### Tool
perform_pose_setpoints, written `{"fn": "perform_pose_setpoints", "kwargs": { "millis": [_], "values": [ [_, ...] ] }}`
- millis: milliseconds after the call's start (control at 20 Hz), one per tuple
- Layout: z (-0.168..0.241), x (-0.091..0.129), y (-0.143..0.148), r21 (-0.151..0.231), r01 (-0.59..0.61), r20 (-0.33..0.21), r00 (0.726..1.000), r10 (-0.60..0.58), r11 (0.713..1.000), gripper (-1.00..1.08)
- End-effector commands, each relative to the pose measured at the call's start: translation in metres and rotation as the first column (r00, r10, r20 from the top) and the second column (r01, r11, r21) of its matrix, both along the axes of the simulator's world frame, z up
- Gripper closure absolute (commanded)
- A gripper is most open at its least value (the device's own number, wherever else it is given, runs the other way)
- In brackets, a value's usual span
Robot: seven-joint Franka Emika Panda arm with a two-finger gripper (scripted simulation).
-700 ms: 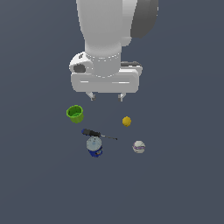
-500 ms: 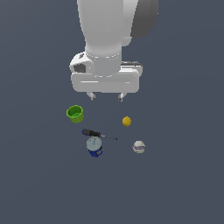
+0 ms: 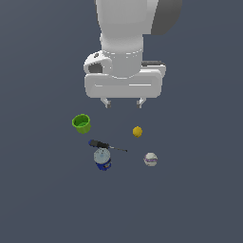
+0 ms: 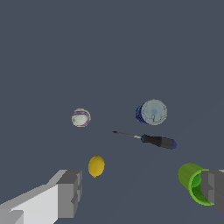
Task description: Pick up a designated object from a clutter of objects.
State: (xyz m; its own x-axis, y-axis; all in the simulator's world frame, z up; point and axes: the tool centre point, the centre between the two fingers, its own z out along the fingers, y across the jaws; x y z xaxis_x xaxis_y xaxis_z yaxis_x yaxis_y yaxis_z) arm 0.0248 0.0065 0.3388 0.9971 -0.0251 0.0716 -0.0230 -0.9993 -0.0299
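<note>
Lemon (image 3: 137,131) small, smooth, plain yellow-orange, slightly oval

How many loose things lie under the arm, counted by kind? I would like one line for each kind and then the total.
Lemons: 1, a plain oval yellow-orange lemon
Balls: 1, a white ball with purple-grey marks
Cups: 1, a bright green cup
Screwdrivers: 1, a black-handled screwdriver
Cans: 1, a blue-and-white can
Total: 5

**Arm up high, hand open**

The big white arm (image 3: 127,33) points straight down. Its gripper (image 3: 123,103) hangs in the air with nothing in it. The two short fingers (image 4: 69,193) are spread wide apart.
</note>
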Motion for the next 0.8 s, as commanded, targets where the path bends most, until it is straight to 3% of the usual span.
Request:
{"fn": "perform_pose_setpoints", "kwargs": {
  "millis": [0,350,750],
  "values": [
    [-0.001,0.0,0.0,0.0,0.0,-0.001,1.0,0.0,1.0,-0.92],
    [-0.023,-0.002,0.005,-0.011,-0.038,-0.006,0.999,0.038,0.999,-0.92],
    [-0.082,-0.011,0.022,-0.033,-0.146,-0.022,0.989,0.145,0.989,-0.92]
  ]
}}
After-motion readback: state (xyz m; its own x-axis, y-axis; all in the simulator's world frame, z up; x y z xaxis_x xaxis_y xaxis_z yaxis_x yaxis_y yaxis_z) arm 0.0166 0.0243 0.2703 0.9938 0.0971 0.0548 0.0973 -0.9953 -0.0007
